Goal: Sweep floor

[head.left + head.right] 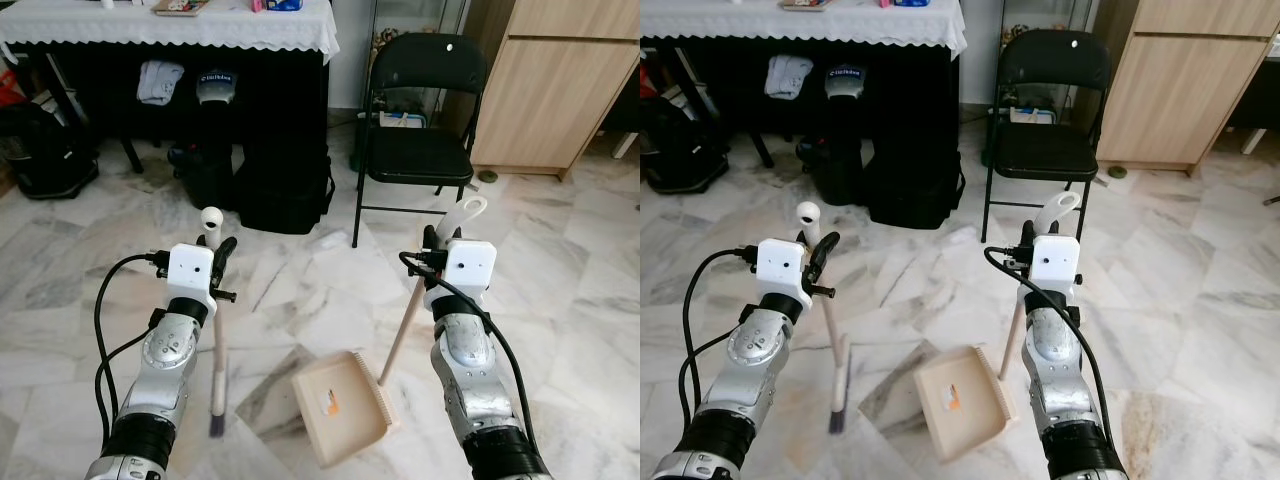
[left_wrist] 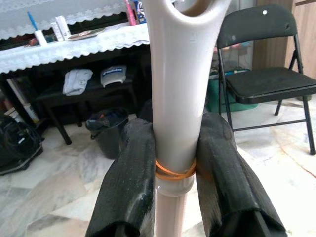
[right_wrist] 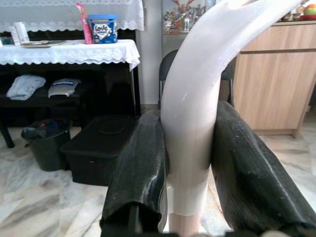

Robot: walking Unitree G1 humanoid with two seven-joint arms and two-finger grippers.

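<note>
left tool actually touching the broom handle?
Touching. In the left wrist view both black fingers of the left tool press against the white plastic broom handle, no gap.

A pale broom (image 1: pixel 217 340) is standing nearly upright, its dark bristles touching the marble floor (image 1: pixel 560 290). Beside it, a beige dustpan (image 1: pixel 342 405) is lying flat, its long handle leaning upward.

A beige dustpan (image 1: pixel 343 405) lies on grey-veined white marble floor (image 1: pixel 560 260) near a black chair (image 1: pixel 420 110).
</note>
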